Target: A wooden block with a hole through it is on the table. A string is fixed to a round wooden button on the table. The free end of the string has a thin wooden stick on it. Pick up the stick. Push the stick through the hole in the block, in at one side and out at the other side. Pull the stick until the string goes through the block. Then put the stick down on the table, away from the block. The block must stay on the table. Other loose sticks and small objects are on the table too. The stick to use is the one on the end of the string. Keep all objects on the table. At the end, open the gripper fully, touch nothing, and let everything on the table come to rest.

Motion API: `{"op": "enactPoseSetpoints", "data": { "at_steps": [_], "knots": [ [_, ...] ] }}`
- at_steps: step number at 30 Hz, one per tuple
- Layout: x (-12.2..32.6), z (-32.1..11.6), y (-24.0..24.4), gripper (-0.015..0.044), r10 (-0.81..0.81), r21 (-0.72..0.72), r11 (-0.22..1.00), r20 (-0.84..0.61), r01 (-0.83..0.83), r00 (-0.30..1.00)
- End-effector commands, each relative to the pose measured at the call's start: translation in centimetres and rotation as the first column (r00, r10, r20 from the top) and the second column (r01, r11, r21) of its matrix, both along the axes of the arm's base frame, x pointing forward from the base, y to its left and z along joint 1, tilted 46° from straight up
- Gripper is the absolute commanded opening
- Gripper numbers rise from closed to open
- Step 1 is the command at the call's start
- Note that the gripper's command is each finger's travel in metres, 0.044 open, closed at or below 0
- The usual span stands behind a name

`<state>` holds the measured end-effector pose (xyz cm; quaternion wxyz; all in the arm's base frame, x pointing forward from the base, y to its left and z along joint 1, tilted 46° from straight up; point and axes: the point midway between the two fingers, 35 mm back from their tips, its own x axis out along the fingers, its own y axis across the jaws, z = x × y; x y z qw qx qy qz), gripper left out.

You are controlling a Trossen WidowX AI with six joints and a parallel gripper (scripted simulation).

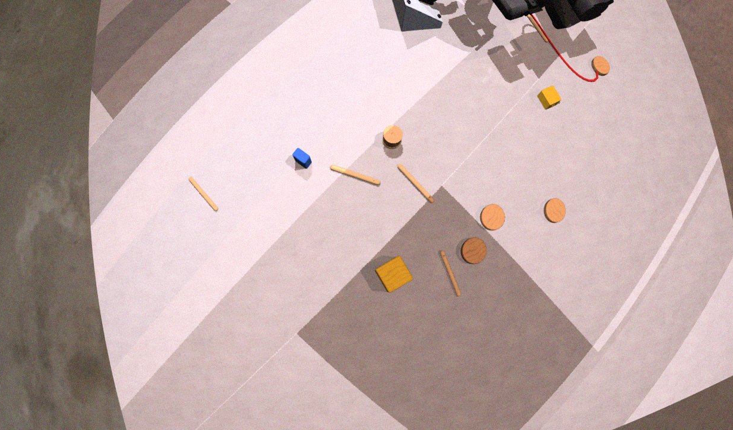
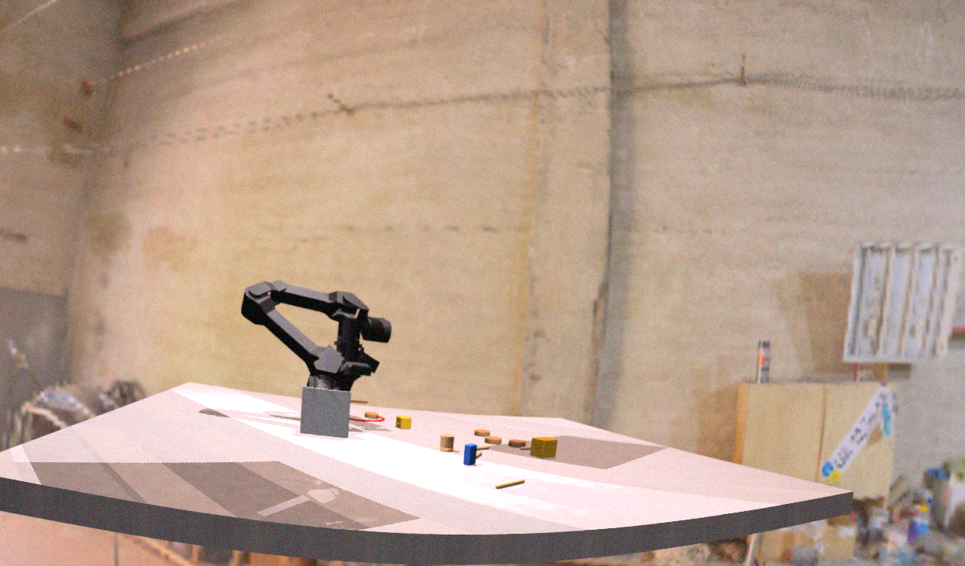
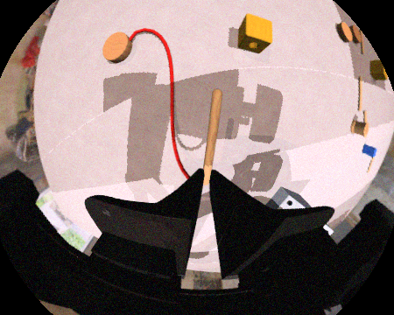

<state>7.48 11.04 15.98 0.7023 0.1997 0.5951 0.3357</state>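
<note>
My gripper point(image 3: 206, 173) is shut on the wooden stick point(image 3: 214, 127) point(image 1: 538, 28) near its string end, above the table. The stick's free end points forward, away from the fingers. The red string point(image 3: 172, 96) point(image 1: 567, 65) runs in a slack curve from the fingers to the round wooden button point(image 3: 116, 47) point(image 1: 600, 65) point(image 2: 371, 414). The small yellow block point(image 3: 256, 32) point(image 1: 549, 97) point(image 2: 403, 422) stands on the table ahead of the stick tip, apart from it. Its hole point(image 3: 253, 45) shows in the face toward the wrist camera. The fingertips are hidden in the top and exterior views.
Loose sticks point(image 1: 355, 175) point(image 1: 416, 183) point(image 1: 450, 273) point(image 1: 203, 193), a blue block point(image 1: 301, 157) point(image 2: 469, 453), a wooden spool-like piece point(image 1: 392, 136) point(image 2: 447, 442), discs point(image 1: 492, 216) point(image 1: 554, 209) point(image 1: 474, 250) and a larger yellow block point(image 1: 394, 273) point(image 2: 543, 446) lie farther off. The grey arm base point(image 2: 325, 412) stands under the arm.
</note>
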Motion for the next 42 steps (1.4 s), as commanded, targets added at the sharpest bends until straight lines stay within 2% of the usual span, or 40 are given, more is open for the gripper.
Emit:
{"op": "enactPoseSetpoints", "data": {
  "at_steps": [1, 42],
  "knots": [
    [0.3, -0.4, 0.1, 0.0000, 0.003, 0.005, 1.000, 0.000, -0.003, 1.000],
    [3.3, -4.9, 0.4, 0.0000, 0.004, 0.005, 1.000, 0.001, -0.004, 1.000]
  ]
}}
